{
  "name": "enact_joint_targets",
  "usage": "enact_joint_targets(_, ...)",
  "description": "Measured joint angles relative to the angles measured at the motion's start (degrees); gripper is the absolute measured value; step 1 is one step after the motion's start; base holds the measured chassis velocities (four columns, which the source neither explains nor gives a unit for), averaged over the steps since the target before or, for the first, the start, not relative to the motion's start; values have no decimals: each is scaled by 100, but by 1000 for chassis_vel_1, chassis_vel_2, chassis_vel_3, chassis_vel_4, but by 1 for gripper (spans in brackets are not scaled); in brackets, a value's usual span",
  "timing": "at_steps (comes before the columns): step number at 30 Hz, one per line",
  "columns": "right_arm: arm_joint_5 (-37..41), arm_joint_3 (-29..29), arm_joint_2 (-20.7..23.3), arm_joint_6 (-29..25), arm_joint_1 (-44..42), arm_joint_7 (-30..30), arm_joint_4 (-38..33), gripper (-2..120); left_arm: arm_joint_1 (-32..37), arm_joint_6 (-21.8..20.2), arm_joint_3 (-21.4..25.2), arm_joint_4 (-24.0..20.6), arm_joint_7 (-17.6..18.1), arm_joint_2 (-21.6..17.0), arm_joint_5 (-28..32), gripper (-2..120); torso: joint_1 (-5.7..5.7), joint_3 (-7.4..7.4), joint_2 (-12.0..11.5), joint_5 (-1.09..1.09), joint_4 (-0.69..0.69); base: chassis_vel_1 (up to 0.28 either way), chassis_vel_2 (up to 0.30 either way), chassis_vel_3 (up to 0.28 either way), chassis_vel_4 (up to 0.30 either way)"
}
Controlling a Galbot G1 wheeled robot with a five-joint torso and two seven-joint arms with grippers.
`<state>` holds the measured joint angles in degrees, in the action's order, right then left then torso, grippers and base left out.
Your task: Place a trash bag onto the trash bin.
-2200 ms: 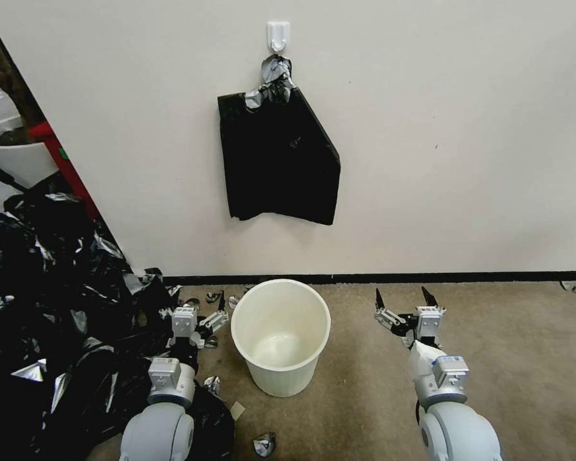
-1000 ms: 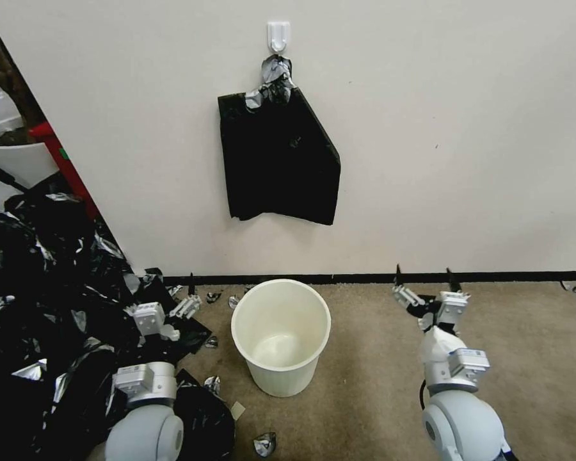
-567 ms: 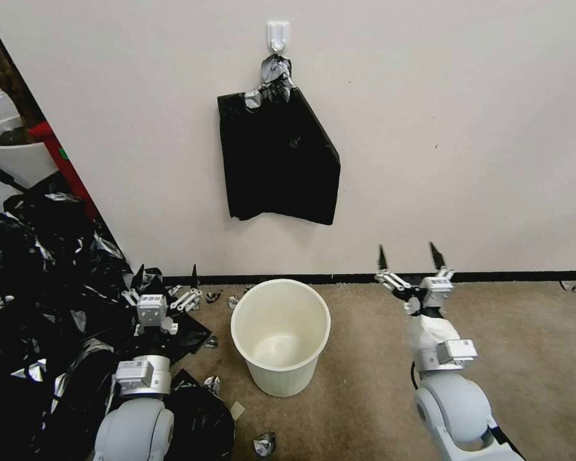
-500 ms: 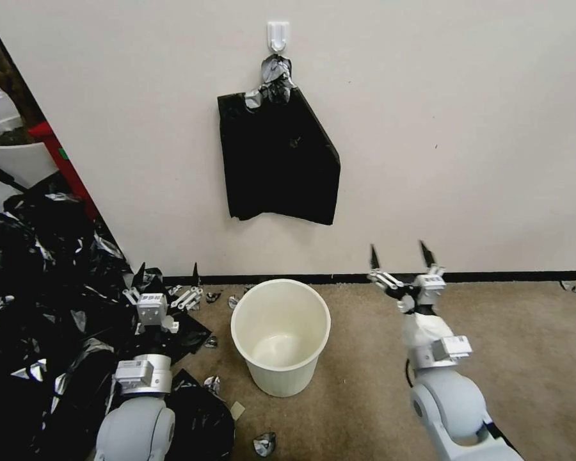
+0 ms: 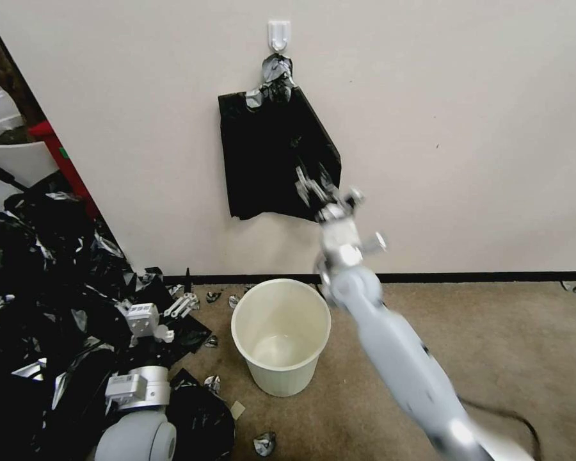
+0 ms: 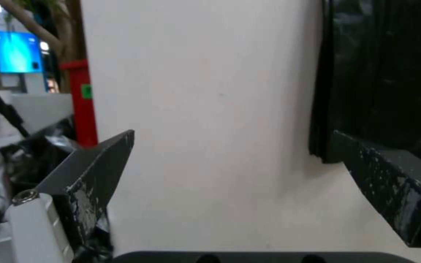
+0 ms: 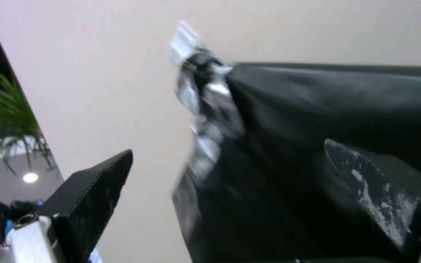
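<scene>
The trash bin, cream-white and round, stands upright with nothing inside, on the carpet by the wall. A flat black sheaf of bags hangs above it from a white wall hook. Loose trash bags apart from that sheaf lie in a heap on the left. My right gripper is raised in front of the sheaf's lower right corner. In the right wrist view the right gripper is open, with the sheaf just beyond its fingers. My left gripper is open and low, left of the bin; the left wrist view shows this gripper facing the wall.
A big heap of black plastic bags covers the floor on the left, under my left arm. A white plant pot and a red post stand behind it. Foil-like scraps lie on the carpet near the bin. Bare carpet lies right of the bin.
My right arm has swung up and left from floor level beside the bin to the hanging sheaf's lower right corner. The left gripper has drifted slightly left and risen.
</scene>
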<state>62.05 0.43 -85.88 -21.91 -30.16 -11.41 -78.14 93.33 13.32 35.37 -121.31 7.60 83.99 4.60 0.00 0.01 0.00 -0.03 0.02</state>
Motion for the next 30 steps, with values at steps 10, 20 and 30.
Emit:
enact_joint_targets(10,-372,-17,-410,-58,845,81,840,100,138,40,130,-248,98,46,-10,100,0,0,0,2,-2,0,0,0,0)
enact_joint_targets(20,-509,-90,-520,-54,1054,39,950,100,185,163,116,-240,121,125,-155,100,0,-1,0,3,-3,0,0,0,0)
enact_joint_targets(30,-501,-80,-598,-61,1239,-48,1105,83,261,275,94,-218,139,222,-308,100,0,-1,0,2,-2,0,0,0,0)
